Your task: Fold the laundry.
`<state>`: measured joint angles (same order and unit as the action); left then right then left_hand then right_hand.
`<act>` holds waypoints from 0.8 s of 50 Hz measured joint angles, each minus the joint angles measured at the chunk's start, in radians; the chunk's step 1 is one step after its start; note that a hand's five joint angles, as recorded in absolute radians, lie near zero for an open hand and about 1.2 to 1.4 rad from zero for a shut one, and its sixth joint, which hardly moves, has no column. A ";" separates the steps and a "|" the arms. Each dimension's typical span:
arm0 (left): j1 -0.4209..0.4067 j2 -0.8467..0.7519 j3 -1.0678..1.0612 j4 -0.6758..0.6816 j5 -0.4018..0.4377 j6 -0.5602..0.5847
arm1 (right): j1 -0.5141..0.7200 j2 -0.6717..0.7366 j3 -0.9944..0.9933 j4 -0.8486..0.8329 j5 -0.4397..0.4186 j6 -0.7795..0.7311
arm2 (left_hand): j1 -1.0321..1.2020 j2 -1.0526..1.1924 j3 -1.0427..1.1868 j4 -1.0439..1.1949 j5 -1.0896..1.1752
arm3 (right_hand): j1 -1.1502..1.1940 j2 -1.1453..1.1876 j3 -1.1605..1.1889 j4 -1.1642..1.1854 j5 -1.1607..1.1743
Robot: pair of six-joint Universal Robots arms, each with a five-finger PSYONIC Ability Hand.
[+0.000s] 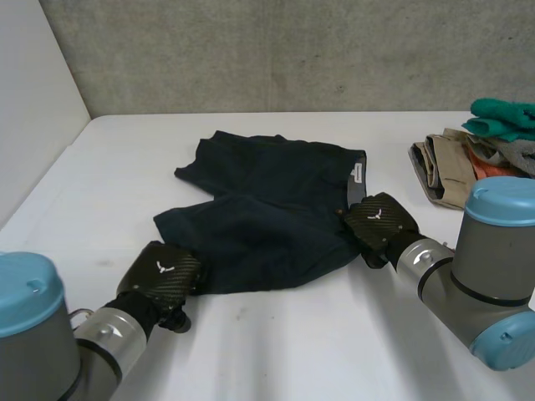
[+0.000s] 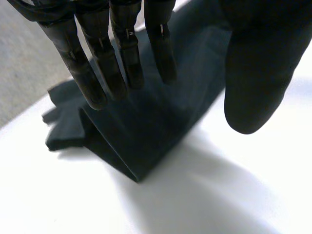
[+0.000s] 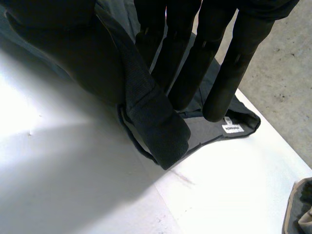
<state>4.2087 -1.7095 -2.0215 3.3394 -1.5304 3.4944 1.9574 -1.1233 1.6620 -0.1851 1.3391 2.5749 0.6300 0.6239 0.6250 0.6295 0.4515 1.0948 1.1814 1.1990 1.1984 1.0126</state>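
Note:
Dark navy shorts [image 1: 267,213] lie spread on the white table [image 1: 276,342], with a white label [image 1: 354,173] inside the waistband. My left hand [image 1: 160,276] is at the near hem of one leg. Seen from the left wrist, its fingers [image 2: 122,53] are straight and the thumb [image 2: 258,73] stands apart, above a folded edge of the shorts [image 2: 141,131] without gripping it. My right hand [image 1: 380,221] is at the waistband end. From the right wrist, its fingers [image 3: 219,63] and thumb pinch a lifted fold of the waistband [image 3: 156,122] beside the label [image 3: 233,128].
A pile of folded clothes [image 1: 468,163] with a green cloth [image 1: 506,117] on top lies at the table's far right. A tan piece of it [image 3: 300,204] shows beyond my right hand. A white wall [image 1: 33,100] borders the left side.

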 measured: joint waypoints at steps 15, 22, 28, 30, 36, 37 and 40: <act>0.025 -0.287 0.191 0.093 -0.052 0.067 | 0.004 0.004 0.005 -0.003 0.001 -0.004 | -0.090 -0.079 -0.078 -0.089 -0.083 | 0.000 0.000 0.000 0.000 0.000; 0.024 -0.370 0.261 0.113 -0.062 0.118 | 0.000 0.003 0.002 -0.007 0.002 -0.004 | 0.210 0.195 0.184 0.182 0.181 | 0.000 0.000 0.000 0.000 0.000; 0.023 -0.369 0.270 0.143 -0.075 0.138 | 0.000 -0.001 0.000 -0.008 0.009 -0.004 | 0.529 0.566 0.554 0.560 0.530 | 0.000 0.000 0.000 0.000 0.000; 0.020 -0.338 0.258 0.155 -0.090 0.134 | 0.000 -0.004 -0.001 -0.006 0.012 -0.005 | 0.529 0.572 0.560 0.568 0.530 | 0.000 0.000 0.000 0.000 0.000; -0.005 -0.204 0.200 0.184 -0.126 0.100 | 0.001 -0.008 -0.009 -0.001 0.018 -0.009 | 0.529 0.572 0.561 0.568 0.530 | 0.000 0.000 0.000 0.000 0.000; -0.008 -0.187 0.192 0.186 -0.127 0.094 | 0.001 -0.009 -0.010 -0.001 0.018 -0.010 | 0.529 0.572 0.563 0.568 0.530 | 0.000 0.000 0.000 0.000 0.000; -0.012 -0.152 0.178 0.185 -0.123 0.082 | 0.004 -0.009 -0.014 0.003 0.019 -0.015 | 0.529 0.572 0.564 0.568 0.530 | 0.000 0.000 0.000 0.000 0.000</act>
<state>4.1971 -1.8612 -1.8435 3.5240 -1.6534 3.5760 1.9612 -1.1325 1.6481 -0.1821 1.3577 2.5599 1.1593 1.1955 1.1886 1.1973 0.9811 1.0948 1.1814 1.1990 1.1984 1.0126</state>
